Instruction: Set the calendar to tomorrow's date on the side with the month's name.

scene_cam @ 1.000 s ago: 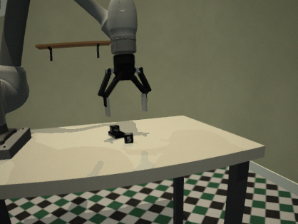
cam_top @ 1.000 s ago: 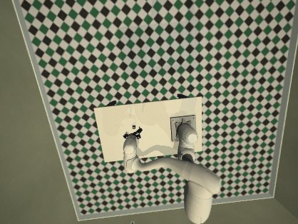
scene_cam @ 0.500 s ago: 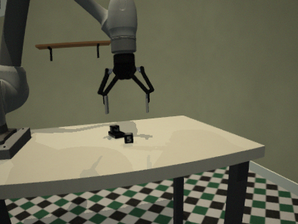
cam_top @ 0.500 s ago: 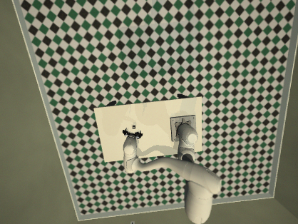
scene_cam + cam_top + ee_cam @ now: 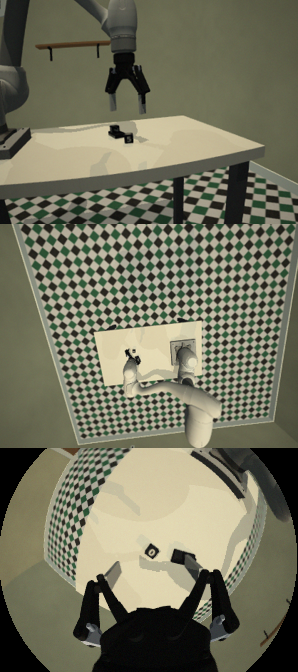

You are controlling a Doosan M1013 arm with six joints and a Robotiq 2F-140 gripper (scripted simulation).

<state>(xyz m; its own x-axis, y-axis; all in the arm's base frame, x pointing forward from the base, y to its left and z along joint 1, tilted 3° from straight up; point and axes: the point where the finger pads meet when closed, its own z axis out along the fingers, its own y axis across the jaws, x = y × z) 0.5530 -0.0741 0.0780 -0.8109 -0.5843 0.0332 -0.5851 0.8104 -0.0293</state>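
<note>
Cube [image 5: 128,138] showing 5 stands on pale table [image 5: 199,143], outside black tray [image 5: 114,134], just beside its corner. Second cube [image 5: 114,128] sits in tray. Gripper [image 5: 127,104] hangs above, fingers spread wide, holding nothing. Wooden shelf [image 5: 71,45] on wall behind.

Exterior view: the gripper [image 5: 127,105] hangs above the table [image 5: 199,143], fingers spread wide with nothing between them. Below it on the table sits the tray [image 5: 113,133] with one cube [image 5: 115,128] in it. A second cube [image 5: 128,138] stands on the table outside the tray, just beside it, on the near side to the right. The arm's base plate [image 5: 16,143] sits on the table, well apart to the gripper's left.
</note>
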